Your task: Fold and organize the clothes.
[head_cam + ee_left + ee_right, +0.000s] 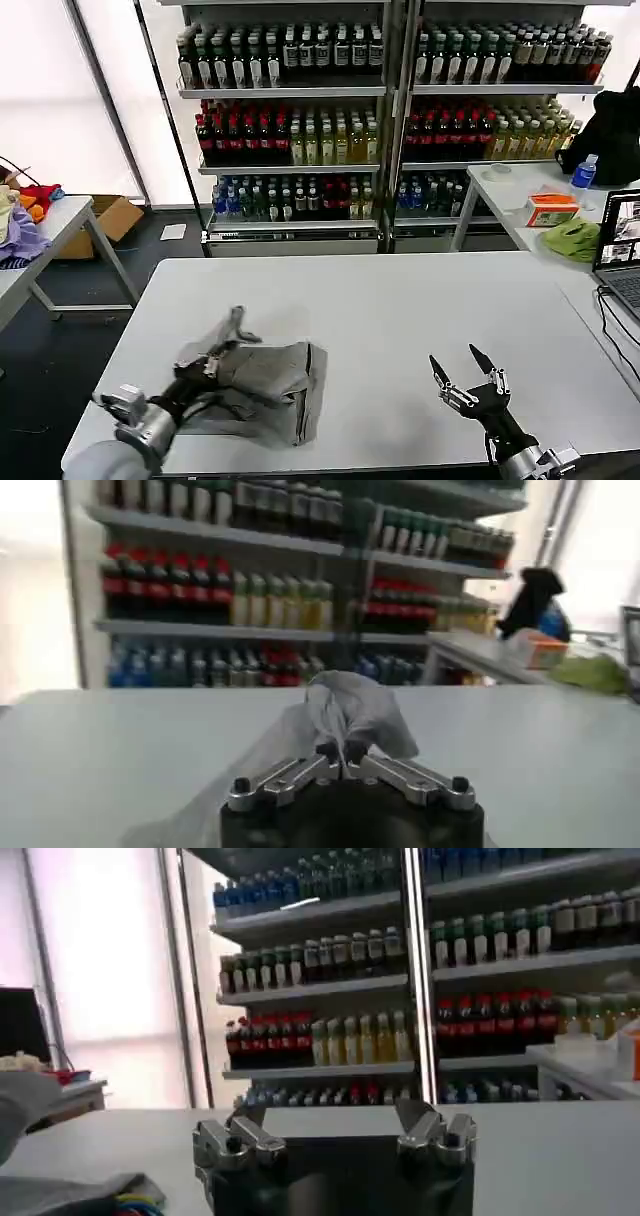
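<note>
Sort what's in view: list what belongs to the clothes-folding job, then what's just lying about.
Job:
- folded light grey soft shirt on the white table
- left gripper, shut on it
- right gripper, open, hovering

Lying about:
- lime-green cloth
- orange box
- lilac-and-orange cloth heap
- laptop

Your right gripper [337, 1133] hangs over the white table [540, 1148], its two fingers [228, 1140] spread wide with nothing between them. At the near corner of the table lies a grey shirt [70, 1193] (a few multicoloured wires show at its edge). Behind the table, shelves [330, 988] stacked with rows of bottles run across the back of the room, split by an upright metal post [415, 978]. A bright window panel [100, 968] stands beside the shelving, and a second table [60, 1088] carries a pale heap.
</note>
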Robot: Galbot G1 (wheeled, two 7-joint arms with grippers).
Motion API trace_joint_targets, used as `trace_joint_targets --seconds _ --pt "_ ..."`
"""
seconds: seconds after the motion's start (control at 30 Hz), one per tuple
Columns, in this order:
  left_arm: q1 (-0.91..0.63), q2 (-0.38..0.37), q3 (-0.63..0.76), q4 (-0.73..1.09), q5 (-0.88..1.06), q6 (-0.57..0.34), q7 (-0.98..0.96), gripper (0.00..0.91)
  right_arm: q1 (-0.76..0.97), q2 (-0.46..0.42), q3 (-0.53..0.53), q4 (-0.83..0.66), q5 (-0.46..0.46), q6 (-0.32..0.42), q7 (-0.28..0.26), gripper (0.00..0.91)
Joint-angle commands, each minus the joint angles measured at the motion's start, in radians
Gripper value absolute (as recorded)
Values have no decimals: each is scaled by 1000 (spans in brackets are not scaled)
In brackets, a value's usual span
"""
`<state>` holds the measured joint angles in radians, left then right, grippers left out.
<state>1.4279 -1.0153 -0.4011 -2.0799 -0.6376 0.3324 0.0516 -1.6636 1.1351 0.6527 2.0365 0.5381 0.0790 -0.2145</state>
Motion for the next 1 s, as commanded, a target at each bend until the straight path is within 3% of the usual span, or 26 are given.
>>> trace_joint_targets --seconds 0.03,0.07,0.1,0.13,0.3,0.43,0.63,0.77,1.0 --pt "-100 -109 298 77 83 21 14 0 -25 20 8 -9 12 4 -4 907" --pt "-116 -117 304 97 104 38 1 161 -28 23 7 -4 12 4 -3 907" --pt "-123 -127 304 110 121 49 -3 564 -30 26 8 0 12 3 -4 907" --pt "-128 -133 303 122 139 55 -4 907 -33 27 9 5 12 3 -3 907" --pt "-110 -134 254 67 142 72 -30 907 -36 11 18 14 21 2 -1 907" --pt "-52 -94 148 -84 102 89 -57 907 -33 -5 25 22 37 -1 -2 907" --pt "24 -38 -153 -239 -61 104 -94 907 -21 -16 17 33 49 -5 0 907" --pt "77 -43 -316 -164 -46 102 -95 907 -17 -6 1 31 38 -4 -1 907" --pt "140 -109 -192 -25 249 141 -150 907 -14 -9 -14 29 27 -1 -2 907"
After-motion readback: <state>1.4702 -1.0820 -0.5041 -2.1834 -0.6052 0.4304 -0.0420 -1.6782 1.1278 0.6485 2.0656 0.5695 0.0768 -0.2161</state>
